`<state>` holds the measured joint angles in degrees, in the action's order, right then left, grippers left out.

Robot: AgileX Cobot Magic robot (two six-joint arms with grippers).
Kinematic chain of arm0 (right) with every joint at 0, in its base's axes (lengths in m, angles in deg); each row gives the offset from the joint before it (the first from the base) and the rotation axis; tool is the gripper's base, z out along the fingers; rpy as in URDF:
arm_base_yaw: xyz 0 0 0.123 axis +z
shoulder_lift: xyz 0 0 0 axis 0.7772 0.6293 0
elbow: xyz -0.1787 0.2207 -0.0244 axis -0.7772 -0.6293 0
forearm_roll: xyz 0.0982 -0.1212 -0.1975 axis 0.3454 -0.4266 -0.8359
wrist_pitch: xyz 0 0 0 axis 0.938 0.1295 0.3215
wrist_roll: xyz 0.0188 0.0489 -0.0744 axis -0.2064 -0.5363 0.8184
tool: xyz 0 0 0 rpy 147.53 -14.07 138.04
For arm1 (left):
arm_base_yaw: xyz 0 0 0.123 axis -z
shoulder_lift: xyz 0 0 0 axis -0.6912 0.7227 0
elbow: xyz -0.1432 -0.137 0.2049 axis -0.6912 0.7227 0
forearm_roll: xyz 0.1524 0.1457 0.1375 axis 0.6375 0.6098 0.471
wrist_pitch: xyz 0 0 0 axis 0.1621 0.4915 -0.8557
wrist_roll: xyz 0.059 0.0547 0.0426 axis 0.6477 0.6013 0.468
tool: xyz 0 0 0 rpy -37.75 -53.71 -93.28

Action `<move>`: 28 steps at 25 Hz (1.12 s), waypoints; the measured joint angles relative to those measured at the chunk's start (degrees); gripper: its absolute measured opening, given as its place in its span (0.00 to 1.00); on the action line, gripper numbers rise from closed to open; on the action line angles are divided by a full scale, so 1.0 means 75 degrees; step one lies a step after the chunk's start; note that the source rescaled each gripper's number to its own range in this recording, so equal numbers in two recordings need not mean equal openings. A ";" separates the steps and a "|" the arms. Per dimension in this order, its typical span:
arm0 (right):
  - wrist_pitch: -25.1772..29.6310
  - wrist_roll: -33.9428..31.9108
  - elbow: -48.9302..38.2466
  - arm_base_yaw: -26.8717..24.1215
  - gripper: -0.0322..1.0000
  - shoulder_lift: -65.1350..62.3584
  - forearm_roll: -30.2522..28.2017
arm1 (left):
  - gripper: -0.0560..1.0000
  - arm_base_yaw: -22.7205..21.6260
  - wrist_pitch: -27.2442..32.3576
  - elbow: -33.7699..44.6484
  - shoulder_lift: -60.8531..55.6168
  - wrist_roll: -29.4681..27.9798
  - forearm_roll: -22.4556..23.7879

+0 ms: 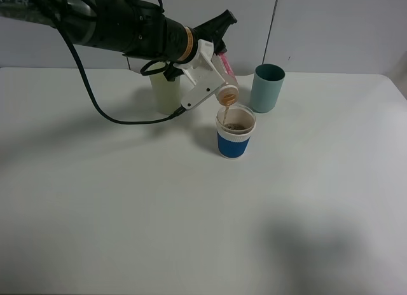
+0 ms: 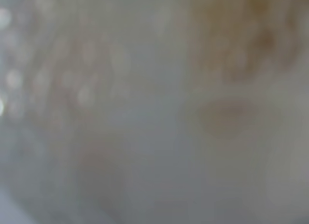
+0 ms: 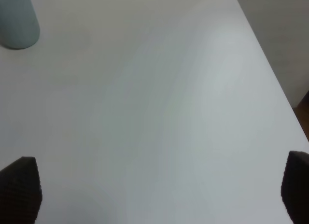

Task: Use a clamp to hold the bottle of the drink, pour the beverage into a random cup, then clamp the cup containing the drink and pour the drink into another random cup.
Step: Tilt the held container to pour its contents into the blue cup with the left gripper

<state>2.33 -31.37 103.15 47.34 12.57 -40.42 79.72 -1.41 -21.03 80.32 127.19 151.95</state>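
Note:
My left gripper (image 1: 219, 56), white housing on a black arm, is shut on the bottle (image 1: 228, 79). The bottle is tipped neck down over the blue-sleeved cup (image 1: 235, 137). A thin brown stream of beverage (image 1: 227, 110) falls from the neck into that cup, where dark liquid shows. The pale yellow-green tumbler (image 1: 166, 91) stands behind the arm, partly hidden by it. The left wrist view is only a pale, brownish blur. In the right wrist view my right gripper (image 3: 157, 195) stands open above bare table, its dark fingertips (image 3: 19, 190) far apart with nothing between them.
A teal cup (image 1: 267, 87) stands just right of the pouring spot, and the teal cup (image 3: 17, 19) also shows in the right wrist view. The white table (image 1: 191, 219) ends at a wall behind. A black cable (image 1: 108, 110) hangs from the left arm.

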 joint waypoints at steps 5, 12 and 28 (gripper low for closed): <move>0.0000 0.0000 0.0000 0.0000 1.00 0.0000 0.0000 | 0.05 0.0026 -0.0077 -0.0024 0.0000 0.0055 0.0024; 0.0000 0.0000 0.0000 0.0000 1.00 0.0000 0.0000 | 0.05 0.0096 -0.0162 -0.0267 0.0000 0.0060 0.0024; 0.0000 -0.0038 0.0000 0.0000 1.00 0.0000 0.0000 | 0.05 0.0217 -0.0191 -0.0388 0.0000 0.0263 0.0130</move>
<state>2.33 -31.66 103.15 47.34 12.57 -40.42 81.34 -2.84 -23.95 80.32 129.16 152.92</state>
